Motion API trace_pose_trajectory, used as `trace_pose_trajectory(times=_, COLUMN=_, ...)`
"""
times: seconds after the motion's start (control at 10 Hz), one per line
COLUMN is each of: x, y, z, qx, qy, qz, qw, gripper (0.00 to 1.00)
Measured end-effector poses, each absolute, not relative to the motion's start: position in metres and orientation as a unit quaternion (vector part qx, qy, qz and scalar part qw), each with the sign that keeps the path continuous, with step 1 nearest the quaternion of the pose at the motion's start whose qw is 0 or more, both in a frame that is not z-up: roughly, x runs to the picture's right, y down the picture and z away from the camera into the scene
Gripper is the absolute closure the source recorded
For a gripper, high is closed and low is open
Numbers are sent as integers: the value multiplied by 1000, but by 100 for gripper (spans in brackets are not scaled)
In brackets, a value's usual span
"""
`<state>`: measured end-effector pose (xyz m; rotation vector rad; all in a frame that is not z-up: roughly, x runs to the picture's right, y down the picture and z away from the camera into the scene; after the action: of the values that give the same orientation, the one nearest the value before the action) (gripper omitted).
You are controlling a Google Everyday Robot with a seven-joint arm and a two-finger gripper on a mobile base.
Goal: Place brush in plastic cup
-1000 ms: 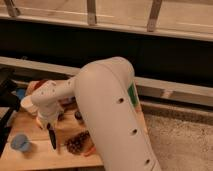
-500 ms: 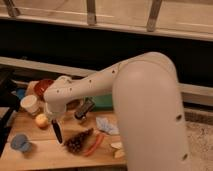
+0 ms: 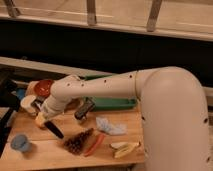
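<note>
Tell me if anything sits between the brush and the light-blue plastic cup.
Nothing visible does. The end effector, raised over the table, grips the brush; only bare wood lies between it and the plastic cup.

The gripper [image 3: 44, 116], left of the green tray [image 3: 117, 103], sits mostly under its own wrist. It is closed on the upper end of the brush [image 3: 53, 129], and the two blur together there. The brush's head cannot be made out, only its black handle. The arm [image 3: 165, 100] covers the tray's left end and is cut off by the right and bottom edges. Farther left of the tray, the white cup [image 3: 26, 103] is partly behind the wrist, and a yellowish lump [image 3: 39, 120] is too blurred to name. Black equipment [image 3: 7, 95], far left of the tray, runs off the picture's edge. The inside of the plastic cup [image 3: 20, 142] cannot be seen.
</note>
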<state>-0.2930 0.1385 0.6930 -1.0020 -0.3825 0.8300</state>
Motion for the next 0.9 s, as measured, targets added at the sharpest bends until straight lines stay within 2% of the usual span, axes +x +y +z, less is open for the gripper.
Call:
trace_pose_trajectory(times=0.3, x=-297, y=126, z=674, qx=-475, qy=-260, qz=305, qw=784, gripper=100)
trace_pose_trajectory(times=0.5, x=-308, y=129, z=678, qx=-479, qy=-242, qz=305, qw=787, gripper=100)
trace_pose_trajectory(times=0.9, x=-348, y=161, z=696, qx=-510, qy=-204, qz=275, qw=789, gripper=100)
